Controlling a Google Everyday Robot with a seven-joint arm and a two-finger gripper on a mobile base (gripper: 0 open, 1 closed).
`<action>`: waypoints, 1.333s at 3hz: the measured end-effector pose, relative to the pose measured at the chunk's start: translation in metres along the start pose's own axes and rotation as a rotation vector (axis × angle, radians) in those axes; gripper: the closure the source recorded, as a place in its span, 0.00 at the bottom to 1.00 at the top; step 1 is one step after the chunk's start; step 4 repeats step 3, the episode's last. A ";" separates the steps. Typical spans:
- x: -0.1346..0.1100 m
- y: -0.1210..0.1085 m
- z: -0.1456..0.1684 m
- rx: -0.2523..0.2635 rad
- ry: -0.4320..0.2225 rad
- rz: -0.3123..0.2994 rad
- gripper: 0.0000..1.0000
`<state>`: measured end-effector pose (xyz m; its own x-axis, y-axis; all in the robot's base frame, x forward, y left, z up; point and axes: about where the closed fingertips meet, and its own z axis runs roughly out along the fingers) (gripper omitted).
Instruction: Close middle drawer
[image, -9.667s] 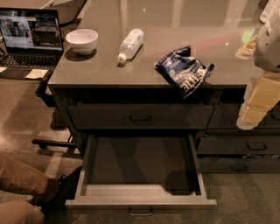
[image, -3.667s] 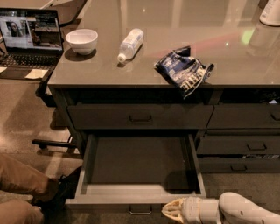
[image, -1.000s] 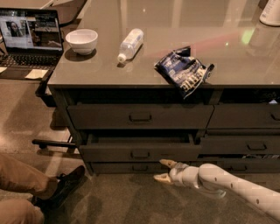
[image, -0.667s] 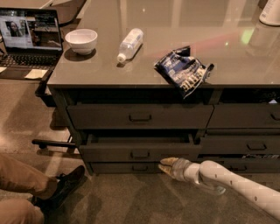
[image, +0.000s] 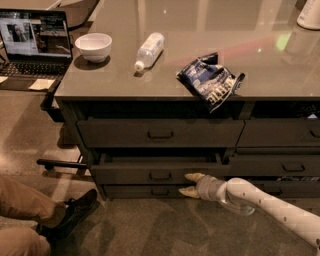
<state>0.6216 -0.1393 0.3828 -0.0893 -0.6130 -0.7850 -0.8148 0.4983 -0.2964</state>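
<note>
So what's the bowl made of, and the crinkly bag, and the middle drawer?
The bowl looks like glazed ceramic: smooth, white. The bag looks like thin plastic foil: crinkled, with shiny glints. The middle drawer could be painted wood or metal: matte dark grey. The gripper is low at its front, right of the handle.

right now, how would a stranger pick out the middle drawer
Start at the grey counter and look down its left stack of three drawers. The middle drawer is the low panel with a small centred pull, under the taller top drawer and above the slimmer lowest front. It alone juts out slightly, with the open gripper just right of its pull.
</note>
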 end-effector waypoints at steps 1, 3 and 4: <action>0.000 0.001 0.001 0.001 -0.003 0.000 0.17; -0.002 0.003 0.001 0.001 -0.015 0.001 0.00; -0.002 0.003 0.001 0.001 -0.015 0.001 0.00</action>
